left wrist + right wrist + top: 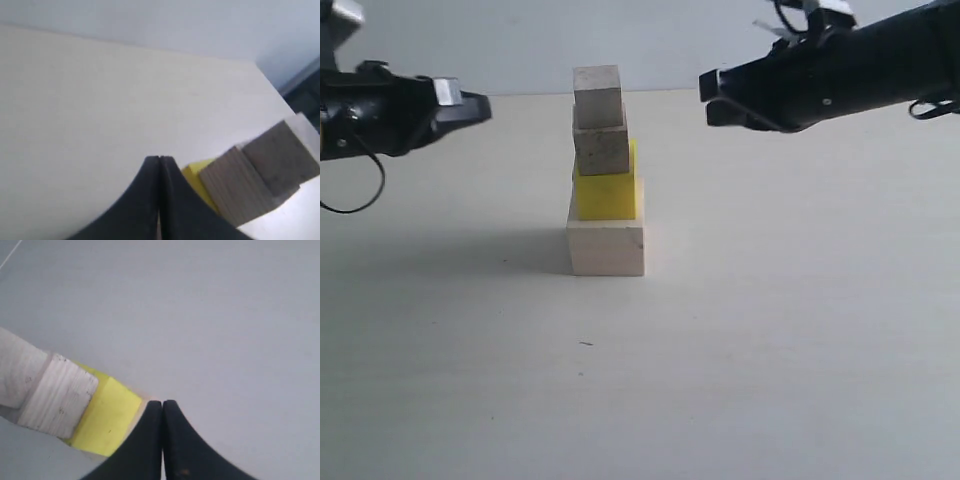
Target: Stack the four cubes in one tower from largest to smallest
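Large pale wooden cube (606, 248), bright yellow cube (610, 195), two small greyish wooden cubes (601, 148) stacked upward; black left gripper (480, 105) and right gripper (708, 101) flank, seemingly closed.

The pale table (800, 330) lies below the left gripper (485, 105) and right gripper (706, 100), a small dark speck (585, 343) on it low between them, a grey wall (520, 45) behind.

Soft, even light fills the scene. The tower (605, 170) casts a faint shadow leftward across the table (770, 350). Both wrist views look hazy, with the close foreground blurred.
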`<state>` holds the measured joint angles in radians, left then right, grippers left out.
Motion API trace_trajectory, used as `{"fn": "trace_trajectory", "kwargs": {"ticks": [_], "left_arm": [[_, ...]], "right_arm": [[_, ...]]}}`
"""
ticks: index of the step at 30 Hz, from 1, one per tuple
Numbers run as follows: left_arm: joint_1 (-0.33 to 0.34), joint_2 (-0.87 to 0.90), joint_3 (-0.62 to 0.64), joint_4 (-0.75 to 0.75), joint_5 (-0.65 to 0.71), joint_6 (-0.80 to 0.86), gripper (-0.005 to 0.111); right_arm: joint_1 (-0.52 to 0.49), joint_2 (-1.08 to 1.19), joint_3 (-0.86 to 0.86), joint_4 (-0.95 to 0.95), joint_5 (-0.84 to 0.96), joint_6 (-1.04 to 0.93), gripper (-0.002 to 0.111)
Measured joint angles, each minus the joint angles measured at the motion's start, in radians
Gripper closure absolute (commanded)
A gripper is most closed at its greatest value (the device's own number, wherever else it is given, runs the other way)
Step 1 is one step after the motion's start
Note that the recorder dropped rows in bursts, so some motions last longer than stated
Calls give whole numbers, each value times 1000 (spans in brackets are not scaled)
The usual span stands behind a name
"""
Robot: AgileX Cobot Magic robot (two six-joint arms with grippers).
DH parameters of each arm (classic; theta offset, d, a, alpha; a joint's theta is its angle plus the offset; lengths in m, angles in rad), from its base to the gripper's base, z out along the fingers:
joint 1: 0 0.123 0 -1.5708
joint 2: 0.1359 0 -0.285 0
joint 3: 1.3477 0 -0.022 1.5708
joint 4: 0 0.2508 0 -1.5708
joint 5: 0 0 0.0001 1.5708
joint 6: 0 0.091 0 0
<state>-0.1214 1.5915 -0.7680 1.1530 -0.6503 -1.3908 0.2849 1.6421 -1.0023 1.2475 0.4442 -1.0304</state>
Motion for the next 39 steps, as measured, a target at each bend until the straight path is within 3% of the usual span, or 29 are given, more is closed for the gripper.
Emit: {"fn": "trace_trajectory", "kwargs": {"ticks": [5, 9, 14, 29, 39], "left_arm": [[74, -165, 110, -212, 73, 154, 107], [80, -288, 190, -423, 86, 318, 107], [82, -394, 239, -550, 94, 429, 107], [68, -443, 252, -572, 130, 425, 107], [68, -711, 252, -607, 234, 541, 107]], "right_arm": [[0, -193, 119, -11, -183, -2, 108], [-2, -361, 216, -13, -276, -6, 108], [-2, -540, 290, -13, -288, -12, 108], [-2, -649, 410, -17, -194, -12, 108], [-2, -717, 413, -21, -219, -12, 108]]}}
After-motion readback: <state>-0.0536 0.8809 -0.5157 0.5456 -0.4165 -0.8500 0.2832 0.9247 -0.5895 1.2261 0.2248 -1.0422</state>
